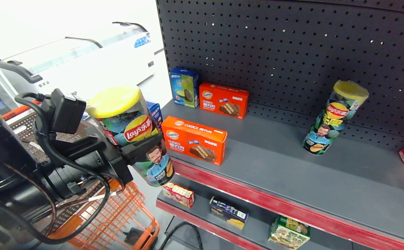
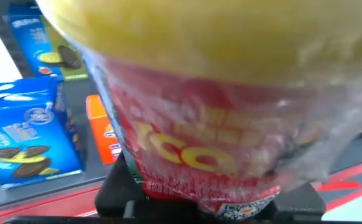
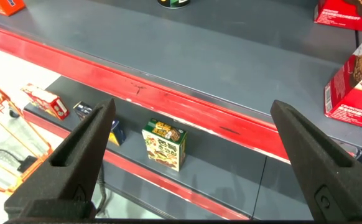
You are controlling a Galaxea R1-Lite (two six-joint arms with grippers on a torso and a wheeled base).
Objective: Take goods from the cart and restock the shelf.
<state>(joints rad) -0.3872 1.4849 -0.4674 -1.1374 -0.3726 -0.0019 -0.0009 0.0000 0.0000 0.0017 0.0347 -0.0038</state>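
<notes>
The orange cart (image 1: 118,211) is seen at the lower left. A yellow-lidded chip can (image 1: 125,118) is clamped, tilted, in the left gripper (image 1: 141,147), just off the left end of the shelf (image 1: 292,180). An orange box (image 1: 194,139) is set at the shelf's front left edge. A second can (image 1: 330,118) (upright) is stood by the back wall, farther right. The right gripper (image 3: 193,106) is held with its jaws spread wide above the red front edge.

Black left arm (image 1: 66,175), looped black cables (image 1: 103,203)
</notes>
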